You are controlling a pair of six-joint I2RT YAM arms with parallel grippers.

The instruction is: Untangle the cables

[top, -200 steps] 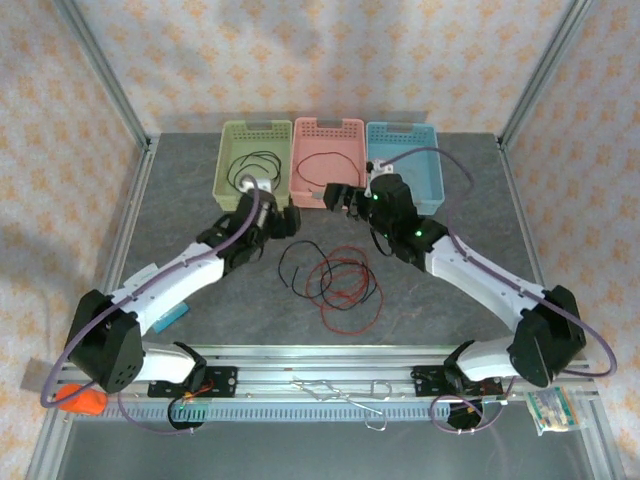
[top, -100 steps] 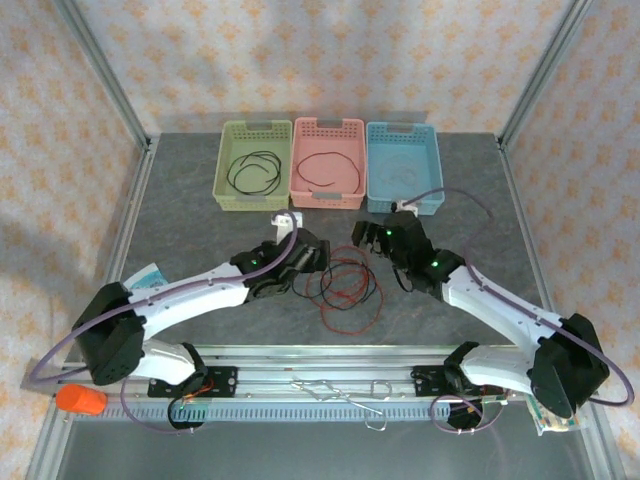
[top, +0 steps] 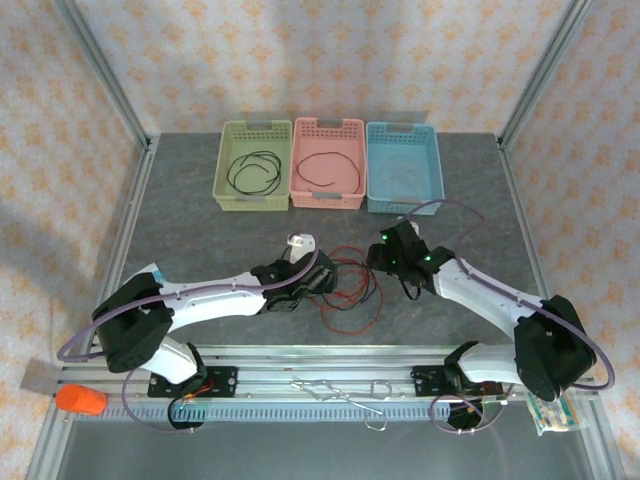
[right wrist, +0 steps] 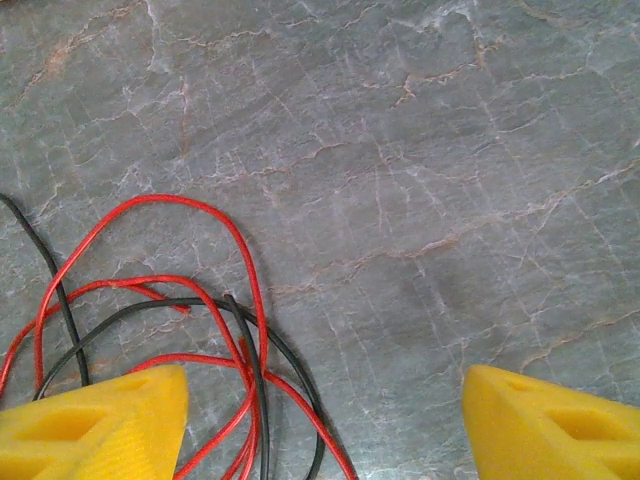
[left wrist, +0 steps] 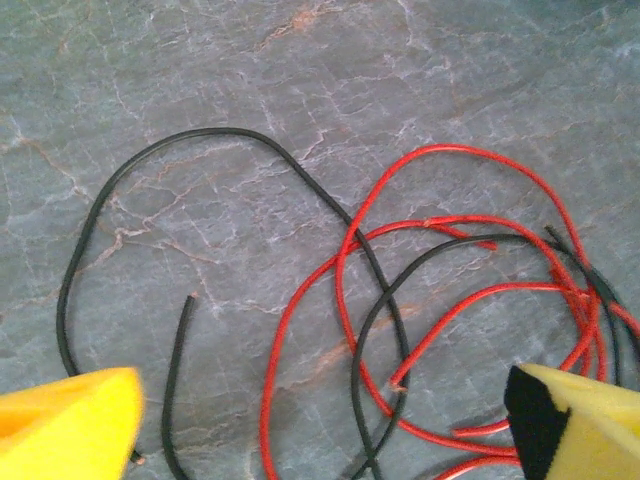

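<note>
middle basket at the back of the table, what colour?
Pink. The perforated plastic middle basket shows best in the top external view.

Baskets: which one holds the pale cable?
The blue basket, rightmost of the three, holds the pale cable. The green basket and pink basket hold dark cables.

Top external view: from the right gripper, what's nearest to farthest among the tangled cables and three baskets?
1. Tangled cables, just left of the right gripper.
2. Blue basket, back right.
3. Pink basket, back middle.
4. Green basket, back left.
</note>
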